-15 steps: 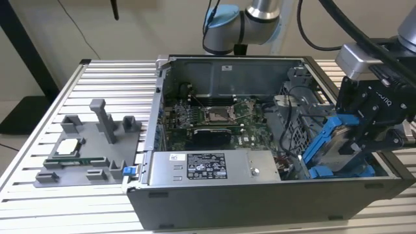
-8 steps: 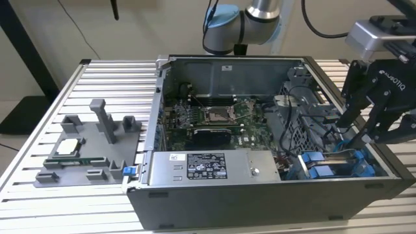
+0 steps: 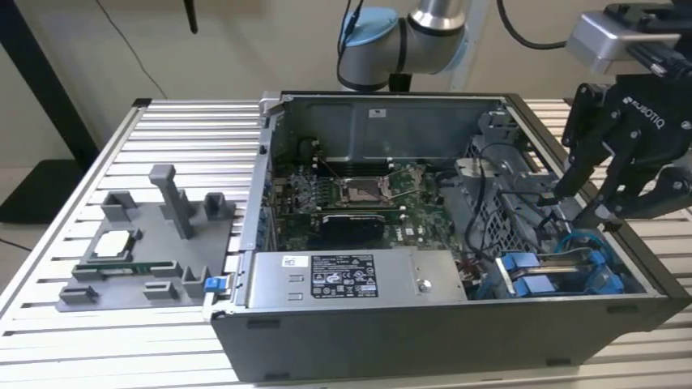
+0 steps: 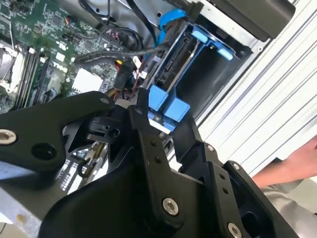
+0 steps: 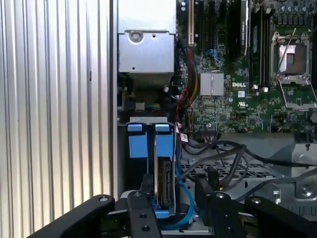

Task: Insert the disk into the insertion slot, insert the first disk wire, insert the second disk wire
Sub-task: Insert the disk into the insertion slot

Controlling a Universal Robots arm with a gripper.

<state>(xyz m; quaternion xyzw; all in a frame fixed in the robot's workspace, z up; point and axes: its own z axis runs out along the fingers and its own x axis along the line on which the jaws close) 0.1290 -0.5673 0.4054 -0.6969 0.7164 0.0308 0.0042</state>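
- The disk (image 5: 164,173) stands on its edge in its blue frame, down in the insertion slot (image 3: 508,227). In the exterior view, that is at about four o'clock from the middle of the computer case (image 3: 433,332). We think it looks pushed in. We cannot see its far end, though, so it may not be all the way home.
- The gripper (image 3: 571,208) hangs just over the disk with its fingers apart, holding nothing. In the first wrist view, one finger is on each side of the disk. If the gripper goes down crooked, a finger could hit the blue frame and bend it.
- A blue wire (image 5: 184,201) curls right beside the disk, and black wires (image 5: 218,161) lie near. A finger could hook one and tug it.
- The other blue carrier (image 5: 137,141) sits just beside the disk. A push there would hit the wrong one.
- The green board (image 3: 357,194) is at about nine o'clock from the disk. A dragged wire could knock its small parts.
- A person's hand (image 4: 299,158) is by the table edge and could get bumped.
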